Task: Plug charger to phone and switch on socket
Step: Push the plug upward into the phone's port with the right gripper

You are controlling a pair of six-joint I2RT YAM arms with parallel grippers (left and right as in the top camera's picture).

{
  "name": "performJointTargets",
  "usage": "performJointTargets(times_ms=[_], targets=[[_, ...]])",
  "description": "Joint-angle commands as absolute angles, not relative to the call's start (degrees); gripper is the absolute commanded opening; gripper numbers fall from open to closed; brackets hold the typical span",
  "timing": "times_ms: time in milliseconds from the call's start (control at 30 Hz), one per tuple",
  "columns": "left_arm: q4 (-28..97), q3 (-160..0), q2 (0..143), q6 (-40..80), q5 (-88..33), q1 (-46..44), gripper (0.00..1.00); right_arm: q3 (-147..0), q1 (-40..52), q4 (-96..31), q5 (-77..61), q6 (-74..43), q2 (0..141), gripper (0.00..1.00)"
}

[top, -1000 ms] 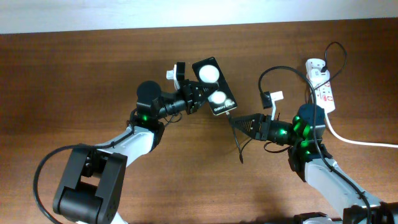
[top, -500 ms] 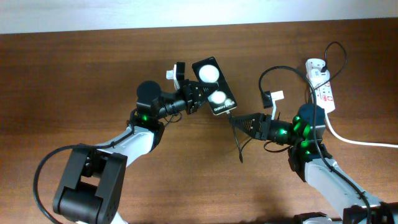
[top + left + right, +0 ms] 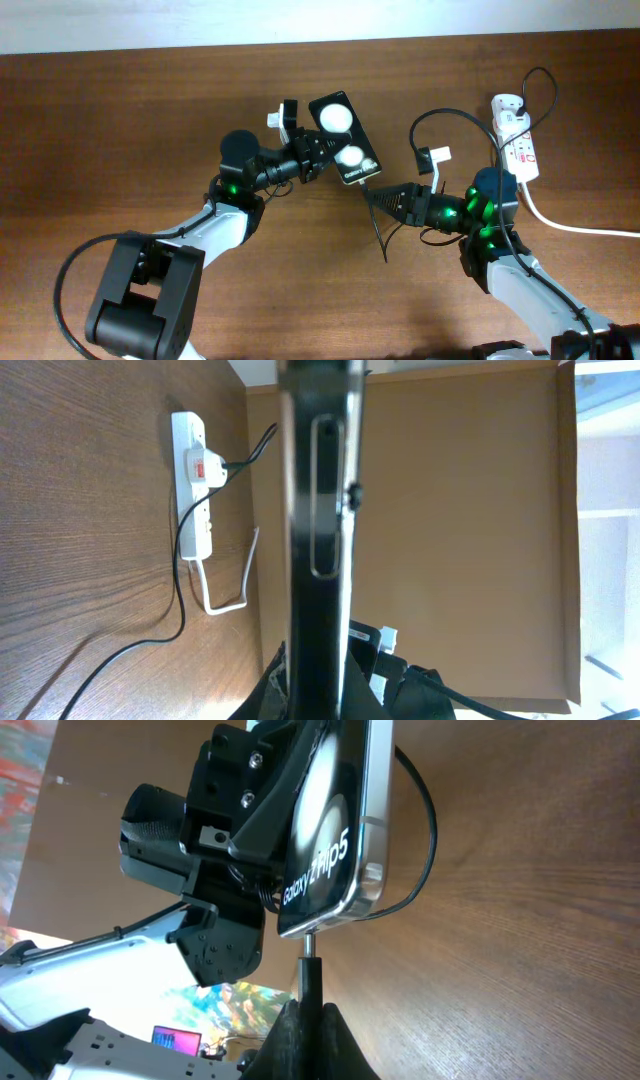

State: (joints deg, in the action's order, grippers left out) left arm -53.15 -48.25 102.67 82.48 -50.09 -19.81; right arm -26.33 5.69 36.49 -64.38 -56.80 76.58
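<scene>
My left gripper is shut on the black phone, holding it above the table; it shows edge-on in the left wrist view. My right gripper is shut on the charger plug, whose metal tip touches the phone's bottom edge. The thin black charger cable loops back to the white socket strip at the far right, also seen in the left wrist view.
The strip's thick white cord runs off the right edge. Slack black cable hangs under my right gripper. Brown wooden table all round.
My right gripper has shifted slightly left, moving the plug tip along the phone's bottom edge. The left arm and phone have not moved.
</scene>
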Motion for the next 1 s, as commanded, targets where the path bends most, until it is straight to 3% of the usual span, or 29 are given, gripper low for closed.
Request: performJointTargets(times_ms=[0, 967], targets=[[-53.93, -48.88, 102.32, 81.30, -51.40, -20.25, 0.00, -26.35, 5.91, 36.86, -61.87, -56.51, 76.66, 0.04], [-53.91, -48.88, 102.32, 81.32, -51.22, -20.25, 0.00, -26.35, 3.79, 37.71, -64.93, -57.56, 76.66, 0.04]])
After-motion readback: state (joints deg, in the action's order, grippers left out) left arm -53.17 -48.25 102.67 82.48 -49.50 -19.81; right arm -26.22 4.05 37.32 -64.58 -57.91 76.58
